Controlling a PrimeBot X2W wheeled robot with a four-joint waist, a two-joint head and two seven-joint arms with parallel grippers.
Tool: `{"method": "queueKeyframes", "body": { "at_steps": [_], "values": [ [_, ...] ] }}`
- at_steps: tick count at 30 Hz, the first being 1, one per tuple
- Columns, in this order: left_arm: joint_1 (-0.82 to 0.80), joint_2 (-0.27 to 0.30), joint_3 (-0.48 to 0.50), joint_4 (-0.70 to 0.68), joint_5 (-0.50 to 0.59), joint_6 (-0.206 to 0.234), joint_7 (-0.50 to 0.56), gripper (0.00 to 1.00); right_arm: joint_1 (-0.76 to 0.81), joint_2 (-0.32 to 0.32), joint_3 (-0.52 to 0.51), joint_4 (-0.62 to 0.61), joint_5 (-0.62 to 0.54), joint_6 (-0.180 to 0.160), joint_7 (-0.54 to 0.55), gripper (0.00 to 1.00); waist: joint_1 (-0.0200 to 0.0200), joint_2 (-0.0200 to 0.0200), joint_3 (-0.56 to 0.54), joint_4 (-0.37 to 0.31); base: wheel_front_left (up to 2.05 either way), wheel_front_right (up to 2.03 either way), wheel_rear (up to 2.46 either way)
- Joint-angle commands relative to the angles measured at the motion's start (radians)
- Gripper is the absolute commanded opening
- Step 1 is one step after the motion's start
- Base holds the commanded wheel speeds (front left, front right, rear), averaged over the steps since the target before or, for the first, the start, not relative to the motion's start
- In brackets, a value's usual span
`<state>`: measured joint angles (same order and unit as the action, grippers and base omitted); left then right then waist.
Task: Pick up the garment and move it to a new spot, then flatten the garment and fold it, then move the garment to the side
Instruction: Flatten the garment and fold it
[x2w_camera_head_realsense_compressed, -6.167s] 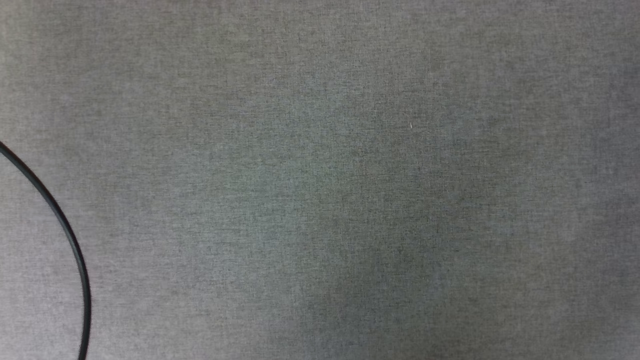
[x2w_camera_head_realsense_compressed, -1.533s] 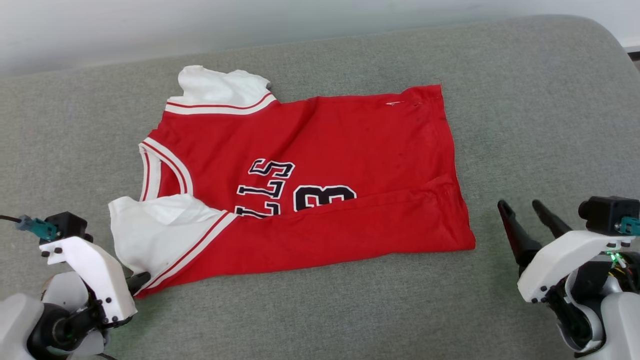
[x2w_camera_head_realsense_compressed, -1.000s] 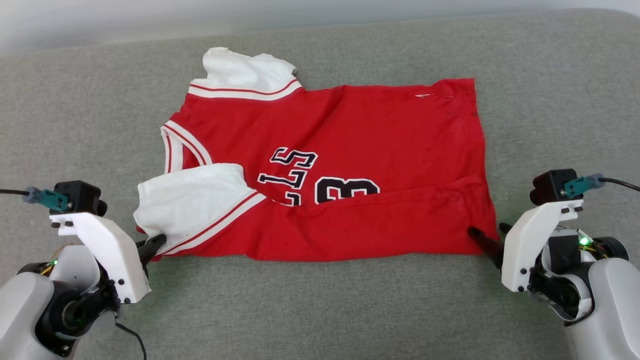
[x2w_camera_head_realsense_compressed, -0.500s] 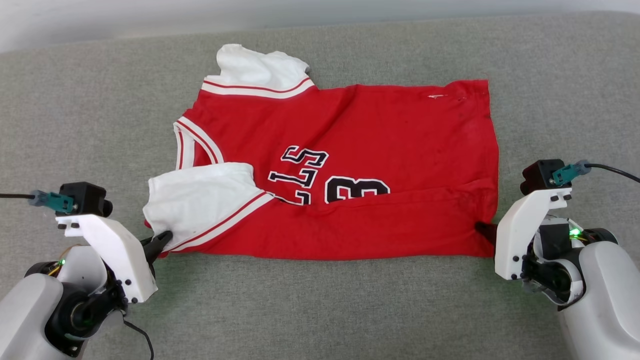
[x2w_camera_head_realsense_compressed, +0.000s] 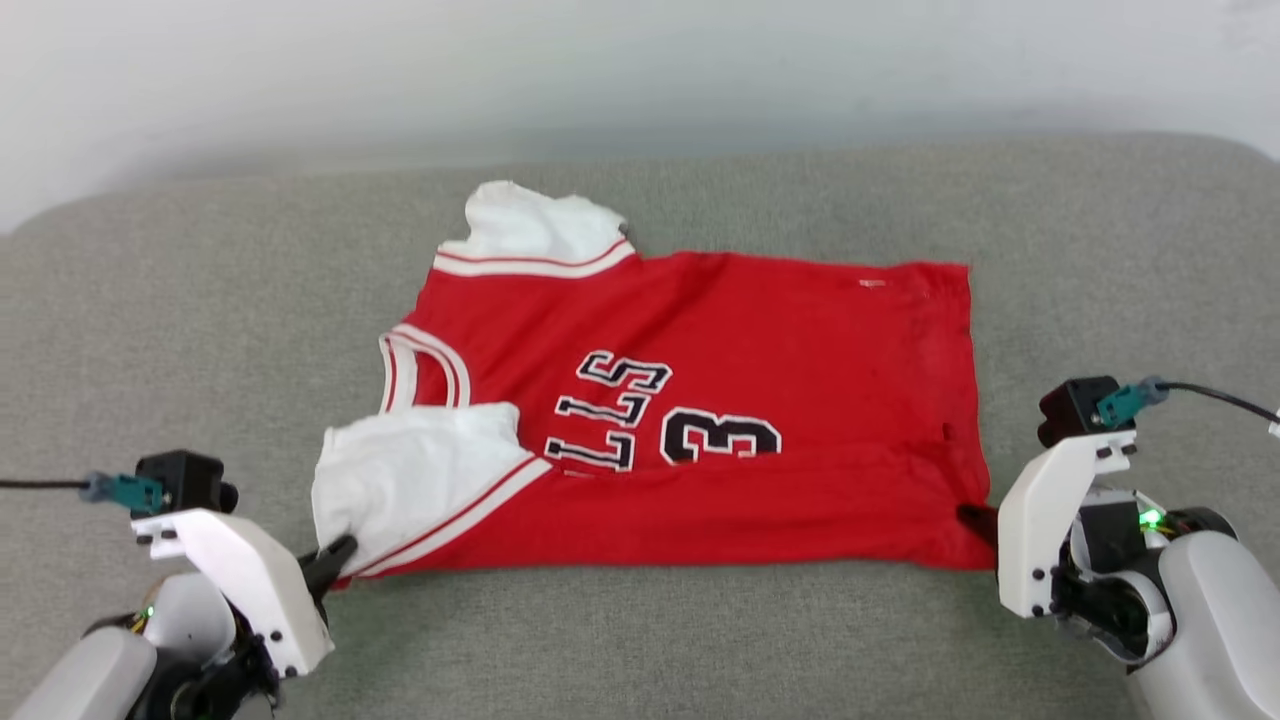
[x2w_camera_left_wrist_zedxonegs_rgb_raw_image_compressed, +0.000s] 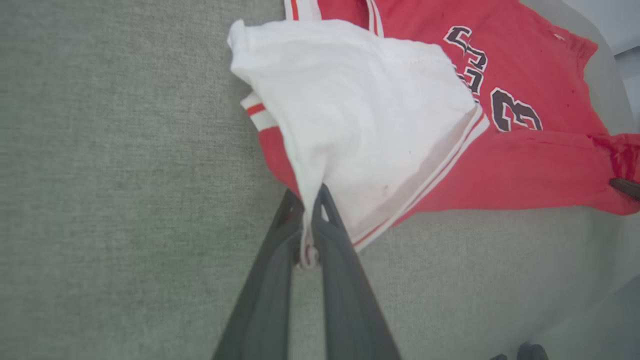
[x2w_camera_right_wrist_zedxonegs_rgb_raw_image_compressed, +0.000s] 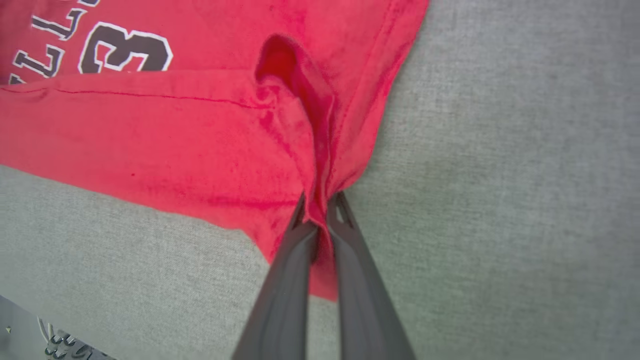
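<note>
The garment (x2w_camera_head_realsense_compressed: 760, 350), a red shirt with white sleeves and a black number print, lies spread on the grey cushion (x2w_camera_head_realsense_compressed: 640, 640), its near long edge folded over. My left gripper (x2w_camera_head_realsense_compressed: 340, 553) sits at its near-left corner, shut on the white sleeve (x2w_camera_left_wrist_zedxonegs_rgb_raw_image_compressed: 360, 125), whose fabric is pinched between the dark fingers (x2w_camera_left_wrist_zedxonegs_rgb_raw_image_compressed: 330, 235). At the near-right corner my right gripper (x2w_camera_head_realsense_compressed: 975, 517) is shut on the bunched red hem (x2w_camera_right_wrist_zedxonegs_rgb_raw_image_compressed: 320, 170). The garment (x2w_camera_right_wrist_zedxonegs_rgb_raw_image_compressed: 150, 135) puckers upward from that grip.
A pale wall (x2w_camera_head_realsense_compressed: 640, 70) rises behind the cushion's far edge. Bare grey fabric lies in front of the garment and to both sides. A dark cable (x2w_camera_head_realsense_compressed: 1215, 397) runs off from my right wrist camera.
The right gripper came in to the near-right hem corner and shut on it. The head camera tilted up, so the wall shows. The left grip on the sleeve is unchanged.
</note>
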<state>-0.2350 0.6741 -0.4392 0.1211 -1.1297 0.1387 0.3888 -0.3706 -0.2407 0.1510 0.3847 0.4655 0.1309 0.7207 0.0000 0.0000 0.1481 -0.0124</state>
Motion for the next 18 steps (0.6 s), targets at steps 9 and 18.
{"method": "queueKeyframes", "body": {
  "at_steps": [9, 18],
  "values": [
    [0.15, 0.032, 0.013, -0.075, -0.023, 0.061, -0.011, 0.0, 0.122, -0.04, -0.004, -0.068, 0.029, 0.0, 0.028, 0.0, 0.0, 0.0, -0.104, 0.013, 0.0, 0.0, 0.0],
    [0.189, -0.031, -0.014, -0.052, -0.047, 0.055, -0.027, 0.0, 0.211, -0.019, -0.028, -0.089, 0.02, 0.0, 0.005, 0.0, 0.0, 0.0, -0.098, 0.016, 0.0, 0.0, 0.0]
  ]
}}
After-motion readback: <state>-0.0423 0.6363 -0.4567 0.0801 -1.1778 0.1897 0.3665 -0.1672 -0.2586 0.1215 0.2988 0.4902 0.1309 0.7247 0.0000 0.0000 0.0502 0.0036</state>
